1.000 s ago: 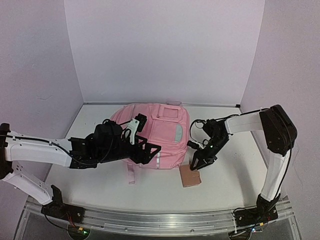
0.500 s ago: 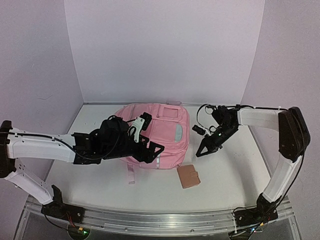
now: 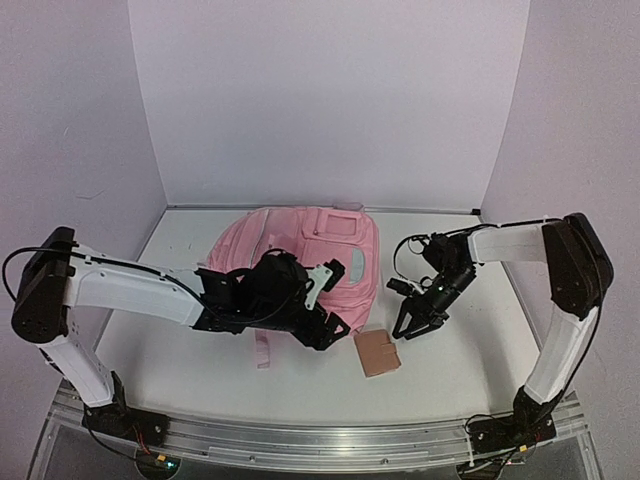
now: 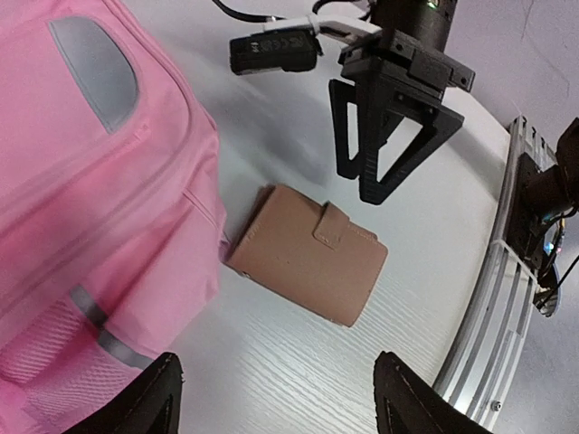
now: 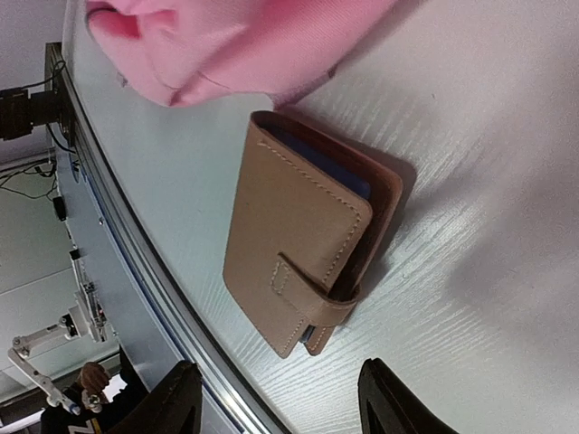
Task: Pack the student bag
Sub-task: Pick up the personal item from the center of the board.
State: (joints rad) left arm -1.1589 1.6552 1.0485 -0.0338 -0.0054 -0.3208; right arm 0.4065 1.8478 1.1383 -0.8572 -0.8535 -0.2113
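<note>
Near edge, bottom of the top view: a metal rail carries both my arm bases. Beyond it, lower centre-right, a tan wallet lies flat on the white table. The wallet is closed and its tab strap is fastened across the front. My right wrist view shows a blue lining along the wallet's open edge. In my left wrist view one corner of the wallet meets the edge of the bag. My left gripper sits low at the bag's near edge, immediately left of the wallet and pointing towards it. Its fingers are spread wide at the bottom of the left wrist frame and hold nothing. My right gripper hangs just up and right of the wallet, pointing down and clear of it. Its fingers are likewise spread and empty, with the wallet framed beyond them. The same gripper appears at the upper centre of the left wrist view, casting a shadow on the table. The bag lies flat at the centre of the top view, reaching towards the back wall. It is pink, front face up, with a grey patch on the pocket and a grey-white stripe near the bottom. My left arm crosses its near portion. A fold of the bag fills the top of the right wrist frame.
</note>
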